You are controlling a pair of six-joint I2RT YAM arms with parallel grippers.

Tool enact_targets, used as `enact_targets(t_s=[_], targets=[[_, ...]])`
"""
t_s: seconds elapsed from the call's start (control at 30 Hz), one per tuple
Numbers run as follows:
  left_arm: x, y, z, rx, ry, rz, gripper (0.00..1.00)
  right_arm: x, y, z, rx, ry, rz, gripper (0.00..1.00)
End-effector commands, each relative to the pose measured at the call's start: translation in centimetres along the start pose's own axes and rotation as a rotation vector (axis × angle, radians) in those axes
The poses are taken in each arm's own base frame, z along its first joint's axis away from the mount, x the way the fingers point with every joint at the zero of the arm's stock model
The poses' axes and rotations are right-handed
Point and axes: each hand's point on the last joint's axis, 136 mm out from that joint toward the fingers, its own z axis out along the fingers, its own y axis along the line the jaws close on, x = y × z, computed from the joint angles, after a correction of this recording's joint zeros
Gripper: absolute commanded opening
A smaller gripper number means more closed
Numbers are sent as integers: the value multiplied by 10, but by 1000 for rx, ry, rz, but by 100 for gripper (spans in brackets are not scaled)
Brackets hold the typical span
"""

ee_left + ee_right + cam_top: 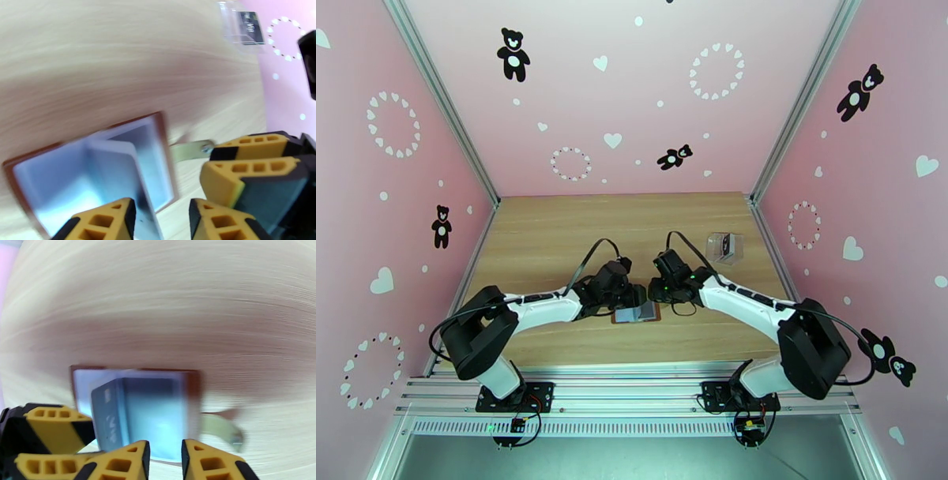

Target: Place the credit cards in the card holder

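Open brown leather-look card holder [195,376] lies flat on the pale wooden table [553,237], between both wrists.

Left gripper [162,209]: fingers apart, straddling a see-through pocket leaf. I judge this keeps the pocket mouth lifted; no clamp visible.

Right gripper [164,451]: fingers apart, nothing between them, just beside the holder's edge.

One dark credit card [106,417] sits in the pocket, slightly skewed. A second dark card [251,27] stands in the clear plastic case [715,241], far right, with bare table around it for my approach.
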Motion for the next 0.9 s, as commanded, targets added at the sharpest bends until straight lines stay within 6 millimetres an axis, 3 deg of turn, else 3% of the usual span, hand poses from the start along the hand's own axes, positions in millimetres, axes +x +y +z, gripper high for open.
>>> enact_targets(t_s=[0.0, 0.17, 0.37, 0.47, 0.6, 0.7, 0.87], targets=[[7, -10, 13, 10, 44, 33, 42, 12, -27, -4, 60, 21, 4, 31], [8, -10, 22, -7, 56, 43, 41, 12, -40, -11, 79, 6, 15, 31], [-4, -3, -14, -82, -30, 92, 41, -5, -51, -29, 106, -51, 21, 35], [-6, 8, -35, -141, -61, 103, 42, -27, -64, -44, 173, -90, 19, 41], [-3, 25, -57, -185, -97, 89, 42, -67, -96, -69, 388, -128, -6, 48], [7, 39, -63, -209, -90, 75, 42, -98, -121, -86, 525, -151, 13, 51], [18, 51, -67, -206, -91, 61, 44, -144, -163, -94, 647, -122, 66, 54]])
